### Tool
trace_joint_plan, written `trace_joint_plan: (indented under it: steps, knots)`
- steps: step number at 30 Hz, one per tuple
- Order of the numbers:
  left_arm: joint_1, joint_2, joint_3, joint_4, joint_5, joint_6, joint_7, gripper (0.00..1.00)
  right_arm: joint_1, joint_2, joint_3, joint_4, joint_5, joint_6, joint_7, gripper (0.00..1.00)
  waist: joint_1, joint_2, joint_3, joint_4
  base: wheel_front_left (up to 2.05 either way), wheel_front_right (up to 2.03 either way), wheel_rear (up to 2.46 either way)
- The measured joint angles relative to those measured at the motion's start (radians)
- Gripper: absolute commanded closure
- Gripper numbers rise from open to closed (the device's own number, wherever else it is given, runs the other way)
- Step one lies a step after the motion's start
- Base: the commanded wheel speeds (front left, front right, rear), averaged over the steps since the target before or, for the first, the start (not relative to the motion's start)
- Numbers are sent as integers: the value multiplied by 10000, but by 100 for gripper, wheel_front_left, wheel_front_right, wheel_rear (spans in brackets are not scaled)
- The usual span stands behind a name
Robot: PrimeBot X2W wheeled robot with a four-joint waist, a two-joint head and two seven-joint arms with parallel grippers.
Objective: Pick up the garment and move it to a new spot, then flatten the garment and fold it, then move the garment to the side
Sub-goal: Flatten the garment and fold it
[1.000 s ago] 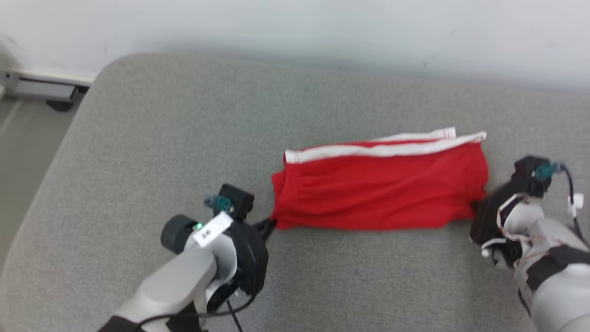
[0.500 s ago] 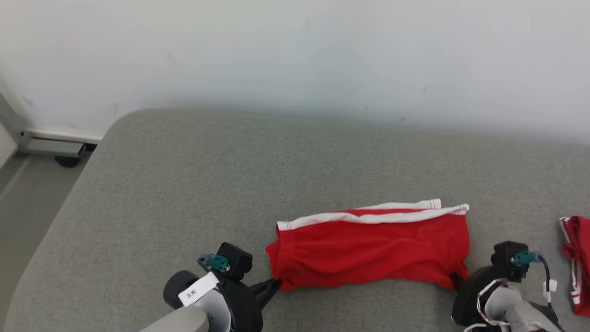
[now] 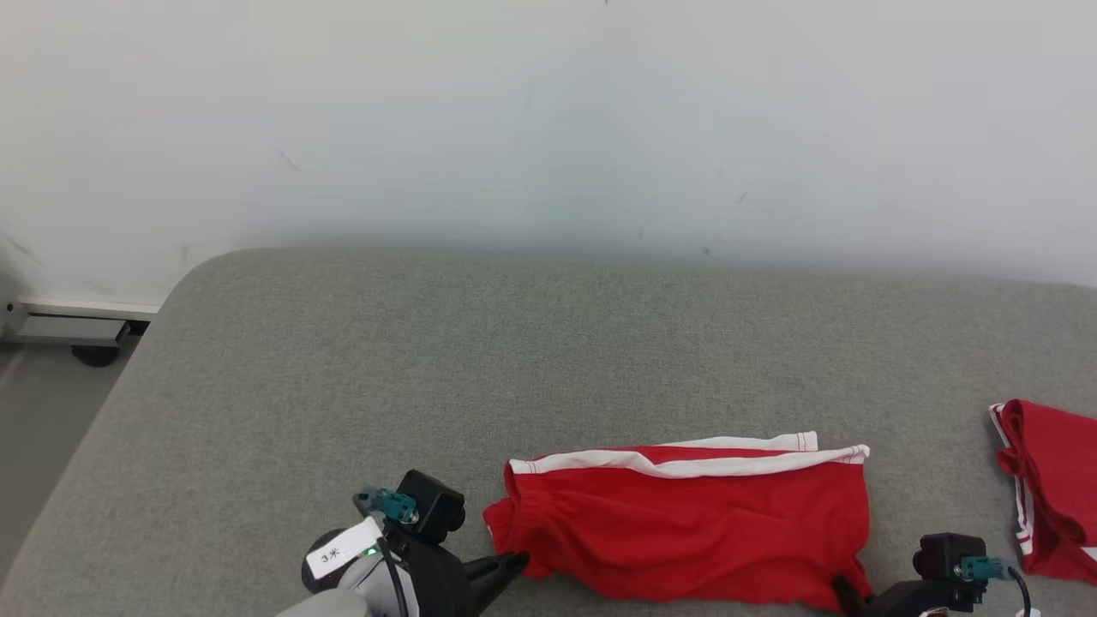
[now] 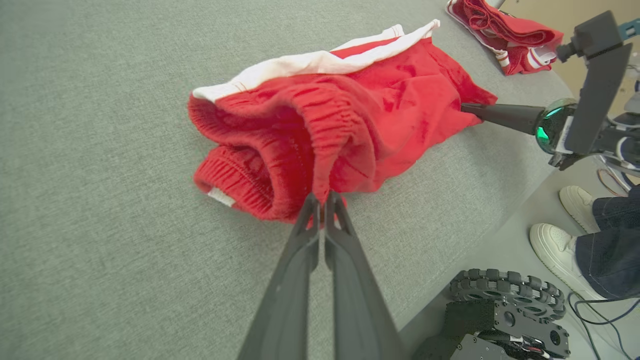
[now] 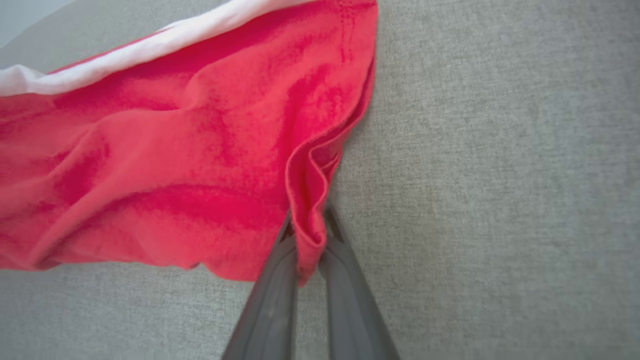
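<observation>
The garment [image 3: 686, 531], red shorts with a white side stripe, lies stretched out on the grey padded surface [image 3: 343, 386] near its front edge. My left gripper [image 3: 517, 562] is shut on the gathered waistband end at the left; in the left wrist view the fingertips [image 4: 322, 199] pinch a ridge of the garment [image 4: 350, 100]. My right gripper [image 3: 842, 588] is shut on the opposite end. In the right wrist view my right gripper [image 5: 307, 222] clamps a folded hem of the garment [image 5: 150, 165].
A second red and white garment [image 3: 1046, 488] lies bunched at the far right of the surface. A pale wall rises behind. In the left wrist view the front edge drops to the floor, where the wheeled base [image 4: 505, 300] and a person's white shoes [image 4: 550, 242] stand.
The head camera has tilted up, so the whole picture shifted down and the second garment came into view. Both grippers stay shut on the garment's two ends.
</observation>
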Motion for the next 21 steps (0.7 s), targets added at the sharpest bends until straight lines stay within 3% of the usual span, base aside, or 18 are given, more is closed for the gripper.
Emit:
trace_joint_plan:
  steps: [10, 21]
  knots:
    - [416, 372, -36, -334, -543, 2, 1172, 100, 1093, -65, -19, -1944, 33, -33, 431, 100, 2, 0, 141, -66, 0, 0, 0]
    - [203, 531, -44, -337, -796, 0, 1967, 100, 1584, -261, -362, -4349, 148, -882, 1112, 100, 2, 0, 259, -49, 0, 0, 0]
